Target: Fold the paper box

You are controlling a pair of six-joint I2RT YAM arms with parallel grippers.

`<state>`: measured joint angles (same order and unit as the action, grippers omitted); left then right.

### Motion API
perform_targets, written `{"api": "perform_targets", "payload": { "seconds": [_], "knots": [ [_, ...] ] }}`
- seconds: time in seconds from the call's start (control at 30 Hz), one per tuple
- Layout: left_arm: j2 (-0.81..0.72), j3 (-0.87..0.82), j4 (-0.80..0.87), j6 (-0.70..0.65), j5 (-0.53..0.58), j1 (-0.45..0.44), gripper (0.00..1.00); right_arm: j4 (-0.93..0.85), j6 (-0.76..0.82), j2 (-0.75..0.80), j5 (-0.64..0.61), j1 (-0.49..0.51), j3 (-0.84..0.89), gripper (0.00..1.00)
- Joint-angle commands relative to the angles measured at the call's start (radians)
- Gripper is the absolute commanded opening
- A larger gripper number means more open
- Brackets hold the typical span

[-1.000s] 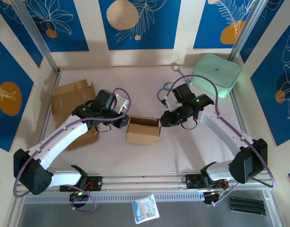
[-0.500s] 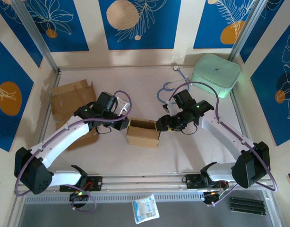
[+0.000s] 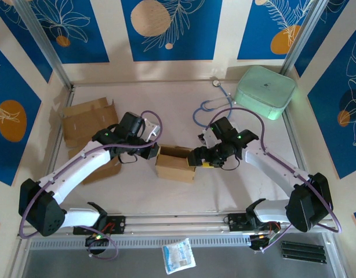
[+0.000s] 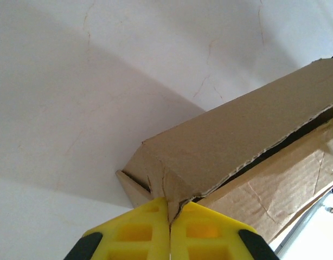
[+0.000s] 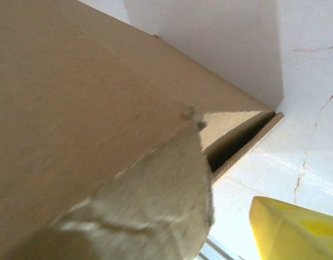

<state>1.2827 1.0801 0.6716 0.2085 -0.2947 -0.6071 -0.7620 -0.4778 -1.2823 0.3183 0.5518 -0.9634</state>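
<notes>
The brown paper box [image 3: 175, 163] lies on the white table between the two arms, its top open. My left gripper [image 3: 154, 152] is at the box's left end. In the left wrist view its yellow fingers [image 4: 135, 233] are pressed together on a torn cardboard corner of the box [image 4: 237, 135]. My right gripper [image 3: 197, 157] is at the box's right end and stands open. In the right wrist view, one yellow finger [image 5: 296, 233] is out to the right. A blurred flap [image 5: 155, 211] of the box [image 5: 74, 97] lies across the middle and hides the other finger.
Flat brown cardboard pieces [image 3: 88, 121] lie at the back left, partly under the left arm. A mint-green container [image 3: 265, 90] stands at the back right, with a looped blue cable [image 3: 208, 105] beside it. A white packet [image 3: 178, 255] lies beyond the table's near rail.
My right gripper has opened and slid toward the near edge along the box's right end. The left gripper keeps its hold; the box has shifted slightly toward the near edge.
</notes>
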Motion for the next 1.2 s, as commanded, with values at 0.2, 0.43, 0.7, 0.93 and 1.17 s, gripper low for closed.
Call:
{"api": "perform_targets", "payload": {
  "seconds": [0.2, 0.43, 0.7, 0.93, 1.17],
  "knots": [
    [0.001, 0.083, 0.036, 0.051, -0.038, -0.008, 0.07, 0.025, -0.026, -0.020, -0.017, 0.022, 0.033, 0.73],
    [0.032, 0.113, 0.064, 0.093, -0.082, -0.005, 0.08, 0.023, -0.024, -0.023, -0.025, 0.024, 0.037, 0.74],
    [0.061, 0.123, 0.128, 0.052, -0.056, -0.005, 0.08, 0.021, -0.023, -0.026, -0.027, 0.024, 0.032, 0.74],
    [0.053, 0.132, 0.182, 0.006, 0.069, -0.004, 0.07, 0.017, -0.020, -0.029, -0.031, 0.023, 0.026, 0.74],
    [0.061, 0.112, 0.149, 0.010, 0.000, -0.005, 0.07, 0.014, -0.021, -0.026, -0.029, 0.023, 0.022, 0.74]
  ]
}}
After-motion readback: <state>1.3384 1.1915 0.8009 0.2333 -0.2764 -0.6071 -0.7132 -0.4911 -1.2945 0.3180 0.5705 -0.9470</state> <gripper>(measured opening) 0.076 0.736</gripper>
